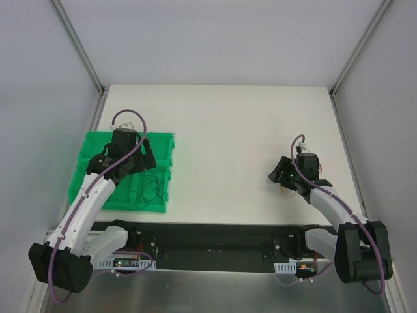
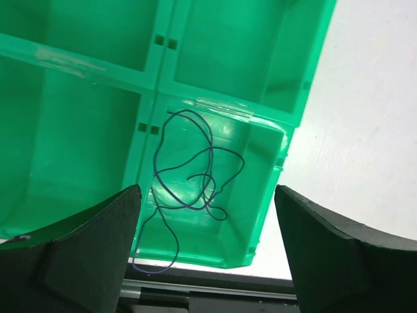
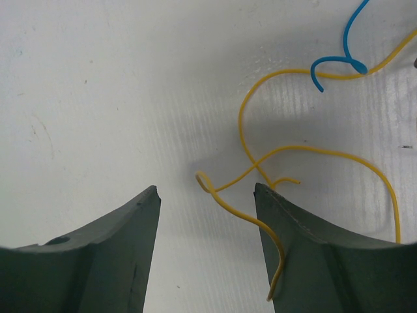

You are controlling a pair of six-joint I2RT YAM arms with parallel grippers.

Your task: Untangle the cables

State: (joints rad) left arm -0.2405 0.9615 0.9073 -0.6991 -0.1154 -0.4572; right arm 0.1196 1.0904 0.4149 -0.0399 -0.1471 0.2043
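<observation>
A dark cable [image 2: 210,151] is seen looped in the near right compartment of the green tray [image 2: 156,65], under the wide-open left gripper [image 2: 205,202]. Well right of that tray, a yellow cable [image 3: 313,149] and a blue cable [image 3: 332,59] are spread on the table [image 3: 98,78] beneath the right gripper [image 3: 207,195], its jaws parted, nothing clamped.

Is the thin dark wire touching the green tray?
Touching. The left wrist view shows the dark wire lying on a compartment floor of the green tray.

The green bin [image 2: 281,156] walls in the dark wire [image 2: 189,111], open above.
</observation>
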